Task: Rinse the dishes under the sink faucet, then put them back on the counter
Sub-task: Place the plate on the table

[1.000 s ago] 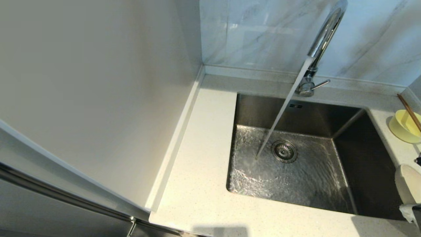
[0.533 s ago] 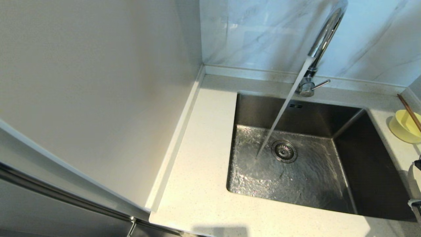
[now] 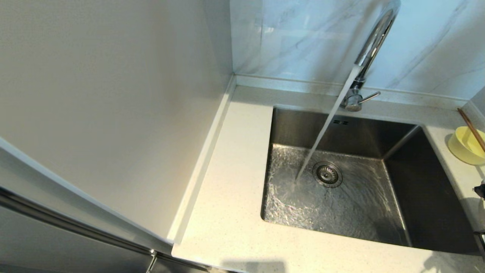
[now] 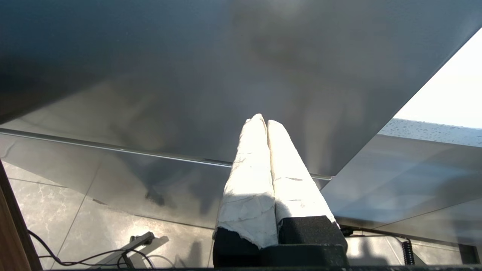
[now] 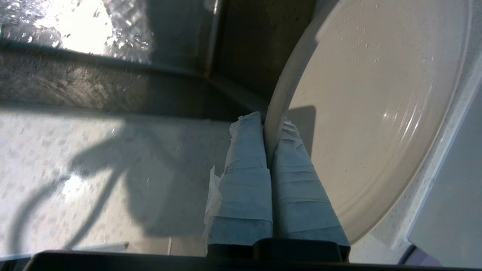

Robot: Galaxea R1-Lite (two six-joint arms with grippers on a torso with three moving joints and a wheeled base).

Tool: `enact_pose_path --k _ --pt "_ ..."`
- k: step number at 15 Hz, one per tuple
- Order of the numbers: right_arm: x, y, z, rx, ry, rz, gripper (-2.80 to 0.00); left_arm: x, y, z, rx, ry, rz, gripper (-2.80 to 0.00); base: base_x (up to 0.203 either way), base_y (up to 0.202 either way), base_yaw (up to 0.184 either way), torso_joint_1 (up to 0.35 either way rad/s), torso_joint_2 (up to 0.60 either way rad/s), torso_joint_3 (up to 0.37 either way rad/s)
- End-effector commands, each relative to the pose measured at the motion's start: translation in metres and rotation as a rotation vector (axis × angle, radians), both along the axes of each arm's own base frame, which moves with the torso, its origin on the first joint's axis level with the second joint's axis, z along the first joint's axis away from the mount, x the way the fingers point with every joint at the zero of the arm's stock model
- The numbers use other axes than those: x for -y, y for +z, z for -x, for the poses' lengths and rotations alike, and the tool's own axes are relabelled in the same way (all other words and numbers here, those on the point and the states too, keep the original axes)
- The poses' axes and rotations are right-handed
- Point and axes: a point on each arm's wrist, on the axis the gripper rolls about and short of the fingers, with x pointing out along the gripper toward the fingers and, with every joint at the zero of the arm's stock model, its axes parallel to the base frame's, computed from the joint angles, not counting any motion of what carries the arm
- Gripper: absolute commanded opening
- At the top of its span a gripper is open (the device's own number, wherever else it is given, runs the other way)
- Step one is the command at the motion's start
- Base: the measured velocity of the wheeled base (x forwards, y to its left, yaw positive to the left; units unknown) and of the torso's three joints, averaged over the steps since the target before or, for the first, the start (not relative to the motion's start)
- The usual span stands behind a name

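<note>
Evidently mid-task, the right gripper (image 5: 270, 126) had its jaws clamped on the wet white plate (image 5: 376, 113) above the tabletop (image 5: 94, 158), faucet (image 3: 373, 41) running, while bowl (image 3: 467, 146) and chopsticks (image 3: 471, 129) awaited rinsing; left gripper (image 4: 262, 121) parked, jaws together.

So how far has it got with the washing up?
Water runs from the faucet into the sink. The right gripper jaws pinch the rim of the white plate, droplet-speckled, over the counter beside the sink. It looks rinsed and is probably being put back. Whether the yellow bowl and chopsticks are rinsed is unclear. Left gripper: parked.
</note>
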Motion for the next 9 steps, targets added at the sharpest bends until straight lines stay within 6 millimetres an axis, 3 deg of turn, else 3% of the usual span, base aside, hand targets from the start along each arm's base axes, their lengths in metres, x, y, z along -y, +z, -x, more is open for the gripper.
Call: enact_pose_path --k 1,9 --pt "0.006 -0.009 -0.01 -0.04 -0.026 -0.002 -2.8 0.0 0.0 0.0 0.0 0.001 0.0 -2.8 0.0 0.0 0.0 0.0 0.0 0.0" --pt "0.024 -0.021 -0.029 -0.065 -0.087 0.005 -2.8 0.0 0.0 0.0 0.0 0.001 0.0 -2.8 0.0 0.0 0.0 0.0 0.0 0.0"
